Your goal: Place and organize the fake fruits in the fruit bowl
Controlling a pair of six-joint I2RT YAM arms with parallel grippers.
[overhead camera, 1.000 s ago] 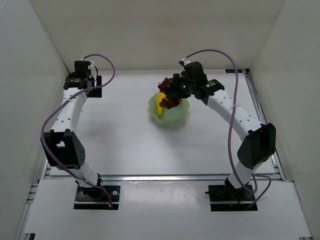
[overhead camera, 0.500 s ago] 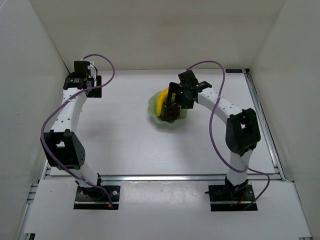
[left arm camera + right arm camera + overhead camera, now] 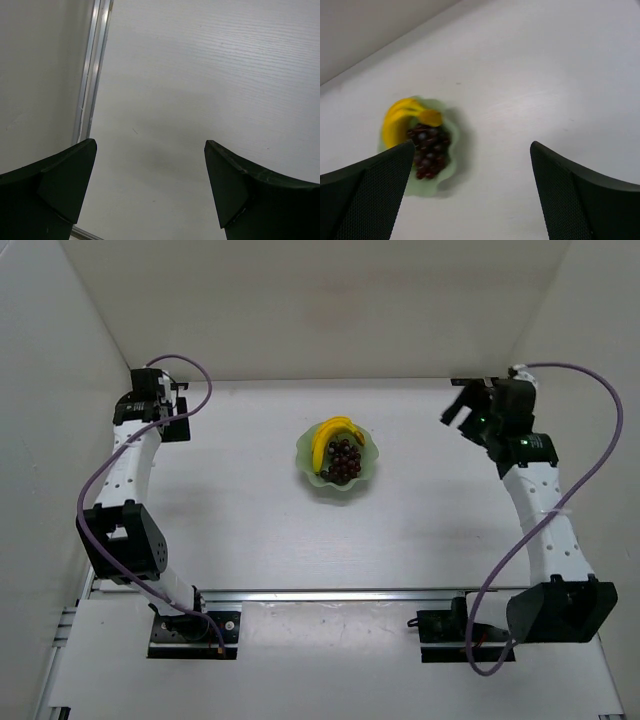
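Seen from above, two white arms rise from bases at the near edge of a white table [image 3: 250, 530]. The left arm [image 3: 128, 472] reaches up the left side and the right arm [image 3: 545, 520] up the right side. A purple cable [image 3: 565, 365] loops along each.

Beyond the bases, in the middle of the table, sits the bowl [image 3: 303, 452], pale green with a wavy rim. Inside it lie the banana [image 3: 325, 440], curved along the far-left side, and the grapes [image 3: 345, 461], toward the near right, touching the banana.

Farther back, the left gripper [image 3: 150, 144] hangs over bare table by the far-left corner, jaws wide, holding nothing. A metal rail [image 3: 92, 75] runs beside it. The right gripper [image 3: 472, 145] hangs near the far-right corner, well apart from the bowl. Its jaws are wide and empty, and its camera looks toward the bowl.
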